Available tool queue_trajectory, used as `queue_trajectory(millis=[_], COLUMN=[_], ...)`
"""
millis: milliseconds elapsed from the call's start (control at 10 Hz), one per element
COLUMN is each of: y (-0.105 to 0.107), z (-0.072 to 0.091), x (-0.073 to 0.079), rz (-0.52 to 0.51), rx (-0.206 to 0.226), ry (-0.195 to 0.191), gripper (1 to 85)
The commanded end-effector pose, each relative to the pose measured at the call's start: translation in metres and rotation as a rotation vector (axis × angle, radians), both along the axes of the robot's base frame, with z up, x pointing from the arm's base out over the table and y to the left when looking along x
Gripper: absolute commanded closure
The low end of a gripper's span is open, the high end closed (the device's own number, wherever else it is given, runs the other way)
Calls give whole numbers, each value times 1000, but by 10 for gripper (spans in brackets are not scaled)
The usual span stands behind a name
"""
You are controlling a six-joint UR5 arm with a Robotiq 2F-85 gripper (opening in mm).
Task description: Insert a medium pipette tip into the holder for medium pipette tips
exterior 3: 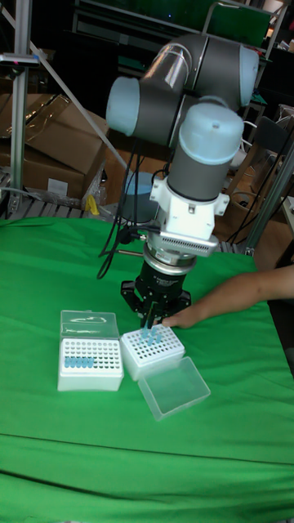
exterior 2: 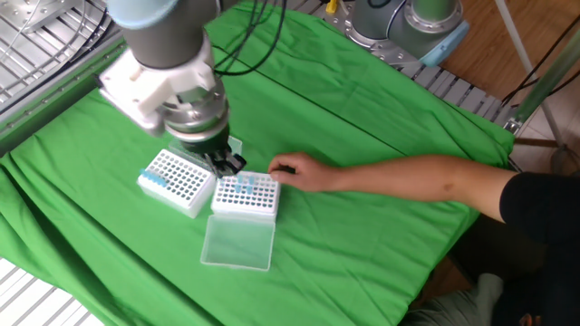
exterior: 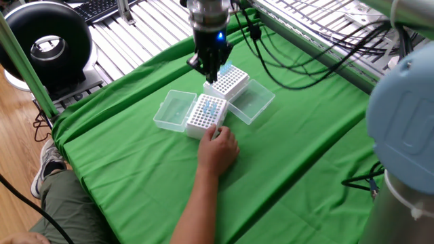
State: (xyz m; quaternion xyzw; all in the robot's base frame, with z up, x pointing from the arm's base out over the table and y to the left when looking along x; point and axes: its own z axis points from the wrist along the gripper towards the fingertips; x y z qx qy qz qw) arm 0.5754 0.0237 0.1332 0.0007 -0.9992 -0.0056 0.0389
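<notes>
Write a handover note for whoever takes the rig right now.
Tool: hovers low over the hand-side rack; jaws close together, cannot tell if a tip is held.
Hand-side rack: a few blue tips, lid open flat, person's hand touching it.
Other rack: blue tips at one end.
Done: unclear; can't tell which rack is medium.
Left: confirm a medium tip is seated.
</notes>
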Motion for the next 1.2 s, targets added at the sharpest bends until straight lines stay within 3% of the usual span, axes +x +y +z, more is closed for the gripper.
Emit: queue_trajectory(millis=[0, 300, 500, 800, 1100], y=[-17, -50, -63, -69, -65], z=[26, 25, 23, 15, 9], x=[11, 45, 58, 76, 78], rz=[54, 171, 203, 193, 176], rx=[8, -60, -79, -67, -42], ry=[8, -57, -75, -109, -115], gripper=[847, 847, 847, 847, 847])
